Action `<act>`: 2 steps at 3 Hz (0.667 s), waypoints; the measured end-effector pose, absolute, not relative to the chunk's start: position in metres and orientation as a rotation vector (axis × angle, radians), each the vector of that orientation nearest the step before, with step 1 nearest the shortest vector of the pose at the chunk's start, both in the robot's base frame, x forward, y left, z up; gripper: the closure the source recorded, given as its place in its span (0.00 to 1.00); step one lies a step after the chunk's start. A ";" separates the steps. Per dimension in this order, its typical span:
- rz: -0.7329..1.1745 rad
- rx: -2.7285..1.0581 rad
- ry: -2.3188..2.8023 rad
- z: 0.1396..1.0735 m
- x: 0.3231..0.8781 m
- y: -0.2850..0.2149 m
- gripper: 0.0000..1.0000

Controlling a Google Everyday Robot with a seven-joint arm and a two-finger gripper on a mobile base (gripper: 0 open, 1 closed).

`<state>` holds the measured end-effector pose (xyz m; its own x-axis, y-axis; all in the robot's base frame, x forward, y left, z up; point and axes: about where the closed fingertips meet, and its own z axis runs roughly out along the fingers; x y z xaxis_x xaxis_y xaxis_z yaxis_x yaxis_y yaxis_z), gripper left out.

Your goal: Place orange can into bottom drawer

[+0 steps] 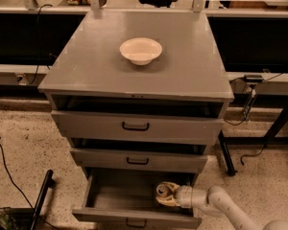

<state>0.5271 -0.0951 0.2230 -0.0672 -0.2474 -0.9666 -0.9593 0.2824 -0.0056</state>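
The bottom drawer (117, 198) of the grey cabinet is pulled out and open. My gripper (166, 194) reaches into it from the right, low over the right part of the drawer floor. Its cream fingers are closed around the orange can (162, 191), whose silver top faces left and towards the camera. Most of the can's body is hidden by the fingers. My white arm (216, 202) comes in from the lower right over the drawer's right side.
A cream bowl (140, 50) sits on the cabinet top (182, 66). The top drawer (136, 126) and middle drawer (137, 160) stand slightly ajar. A black pole (41, 200) and cable lie on the floor at left, a dark table leg (225, 152) at right.
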 end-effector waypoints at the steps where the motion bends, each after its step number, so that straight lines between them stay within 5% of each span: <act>1: 0.903 -1.140 1.532 0.222 0.530 -0.093 1.00; 2: 0.912 -1.128 1.524 0.218 0.534 -0.093 0.74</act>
